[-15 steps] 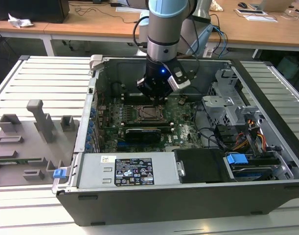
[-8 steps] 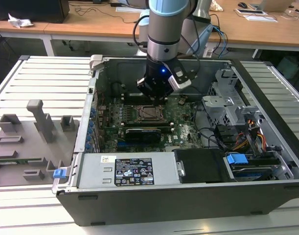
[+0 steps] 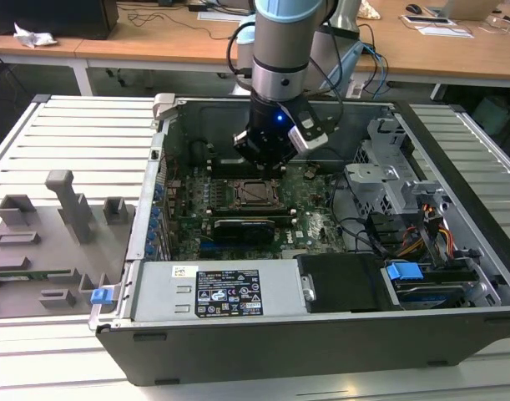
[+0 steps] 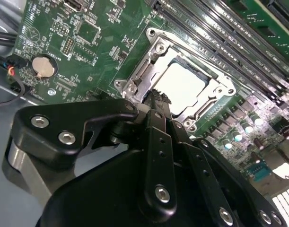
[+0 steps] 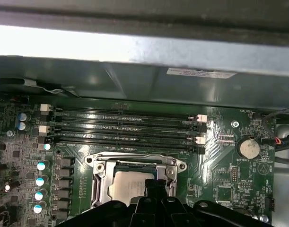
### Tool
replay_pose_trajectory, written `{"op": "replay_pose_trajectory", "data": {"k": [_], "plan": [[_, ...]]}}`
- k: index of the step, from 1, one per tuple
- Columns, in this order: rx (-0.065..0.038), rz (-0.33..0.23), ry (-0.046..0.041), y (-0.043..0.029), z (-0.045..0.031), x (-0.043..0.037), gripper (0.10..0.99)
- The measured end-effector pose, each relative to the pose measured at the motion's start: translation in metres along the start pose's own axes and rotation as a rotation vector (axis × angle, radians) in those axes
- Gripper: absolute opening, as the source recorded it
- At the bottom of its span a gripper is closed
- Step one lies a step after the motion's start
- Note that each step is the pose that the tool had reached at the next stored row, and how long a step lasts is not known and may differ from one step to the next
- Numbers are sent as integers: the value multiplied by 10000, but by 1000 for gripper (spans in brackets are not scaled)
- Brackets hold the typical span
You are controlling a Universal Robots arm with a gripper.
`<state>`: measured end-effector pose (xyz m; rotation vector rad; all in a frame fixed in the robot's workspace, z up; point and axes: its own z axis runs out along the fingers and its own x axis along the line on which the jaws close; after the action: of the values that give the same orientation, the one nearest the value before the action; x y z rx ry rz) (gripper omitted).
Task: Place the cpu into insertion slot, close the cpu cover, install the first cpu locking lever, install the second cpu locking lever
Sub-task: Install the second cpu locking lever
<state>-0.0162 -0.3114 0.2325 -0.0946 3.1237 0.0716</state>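
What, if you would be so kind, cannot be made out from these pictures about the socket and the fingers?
- Near edge of the insertion slot: in both wrist views, hidden behind the gripper.
- Locking levers: too small to tell in the exterior view.
- Part of the cpu: covered by the gripper in the second wrist view; whether the two touch is unclear.

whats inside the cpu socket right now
The cpu lies inside the insertion slot, its pale metal top showing through the window of the cpu cover framing it. The gripper hides the chip's near edge, and the pins beneath are covered.
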Motion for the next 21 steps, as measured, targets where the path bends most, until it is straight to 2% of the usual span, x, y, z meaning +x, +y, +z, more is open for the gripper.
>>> {"op": "replay_pose_trajectory", "data": {"k": [1,4,9,11,14,18,20,21], "plan": [[0,0,0,-1,-24,-1,106],[0,-1,0,-29,-29,1,106],[-1,0,0,-196,-36,12,106],[0,-1,0,-239,-39,15,106],[-1,0,0,-266,-63,16,106],[-7,-1,0,-391,-72,23,106],[-38,1,21,-442,-71,26,106],[-119,4,47,-463,-70,28,106]]}}
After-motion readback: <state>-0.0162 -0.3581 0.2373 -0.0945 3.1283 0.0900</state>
